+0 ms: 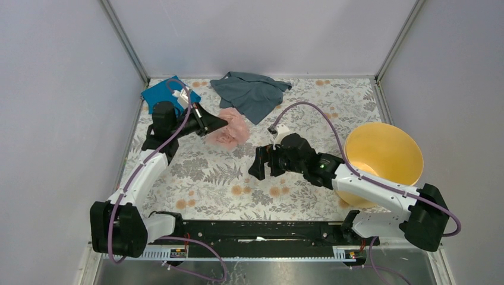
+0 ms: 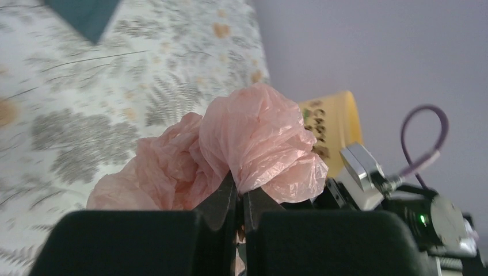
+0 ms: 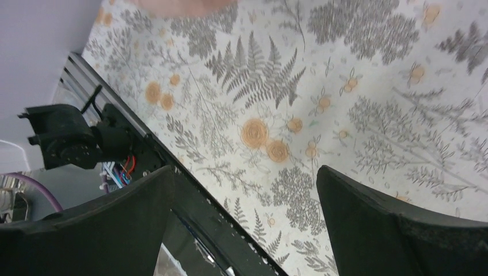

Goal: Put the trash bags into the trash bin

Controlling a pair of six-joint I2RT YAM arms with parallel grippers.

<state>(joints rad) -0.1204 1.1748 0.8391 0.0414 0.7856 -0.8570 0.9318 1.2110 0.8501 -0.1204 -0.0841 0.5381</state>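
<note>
Left fingers (image 2: 220,202) pinched shut on crumpled pink bag (image 2: 253,135). Bag at left-centre part of floral surface (image 1: 196,172), just beside grey cloth (image 1: 252,92). Right fingers (image 3: 115,224) spread wide, nothing between, over mid-surface. Yellow bucket (image 1: 383,153) at right, well apart from bag. Teal cloth (image 1: 160,92) behind left arm.

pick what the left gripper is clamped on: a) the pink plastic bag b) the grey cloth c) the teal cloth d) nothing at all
a, in the left wrist view the left gripper is shut, with a fold of the pink plastic bag pinched between its fingertips.
</note>
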